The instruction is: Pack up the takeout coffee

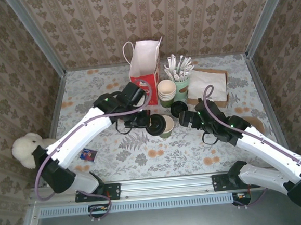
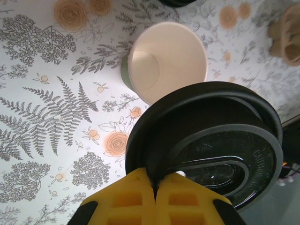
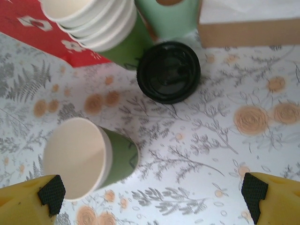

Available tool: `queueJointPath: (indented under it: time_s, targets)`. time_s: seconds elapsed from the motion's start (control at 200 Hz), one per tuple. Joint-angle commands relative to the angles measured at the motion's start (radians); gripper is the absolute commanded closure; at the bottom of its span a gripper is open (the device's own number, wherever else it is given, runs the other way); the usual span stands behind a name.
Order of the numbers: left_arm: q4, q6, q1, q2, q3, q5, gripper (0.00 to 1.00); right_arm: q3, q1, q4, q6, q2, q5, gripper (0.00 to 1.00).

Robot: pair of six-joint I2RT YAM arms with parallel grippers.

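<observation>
Presently, the left gripper [image 2: 154,180] is clenched on the rim of a black lid [image 2: 211,140], close by the takeout coffee [image 2: 166,61]. The right gripper [image 3: 152,197] is released, jaws spread wide, with the takeout coffee standing just ahead on the table [image 3: 197,140]. It looks empty and is judged light, thin-walled and easily crushed. Grip the green wall mid-height, gently.

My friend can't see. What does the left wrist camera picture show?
The left gripper pinches the edge of a black lid. Behind it, an empty green paper cup sits on a flowery tablecloth.
</observation>
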Motion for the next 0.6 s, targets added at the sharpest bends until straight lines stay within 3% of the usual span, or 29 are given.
queueJointPath:
  time_s: [0.0, 0.195, 0.275, 0.415, 0.595]
  targets:
    - [-0.062, 0.007, -0.031, 0.056, 0.059, -0.080, 1.00, -0.036, -0.009, -0.033, 0.008, -0.040, -0.112, 0.00]
    - [-0.042, 0.007, -0.034, 0.161, 0.110, -0.042, 1.00, -0.133, -0.011, 0.083, 0.091, -0.110, -0.153, 0.02]
    - [-0.073, 0.014, -0.034, 0.200, 0.150, -0.064, 1.00, -0.157, -0.015, 0.144, 0.070, -0.115, -0.228, 0.03]
    - [-0.098, 0.035, -0.030, 0.253, 0.199, -0.044, 1.00, -0.130, -0.017, 0.194, 0.001, -0.019, -0.392, 0.03]
    - [-0.157, 0.063, -0.019, 0.333, 0.269, -0.057, 1.00, -0.105, -0.019, 0.289, 0.036, 0.090, -0.398, 0.03]
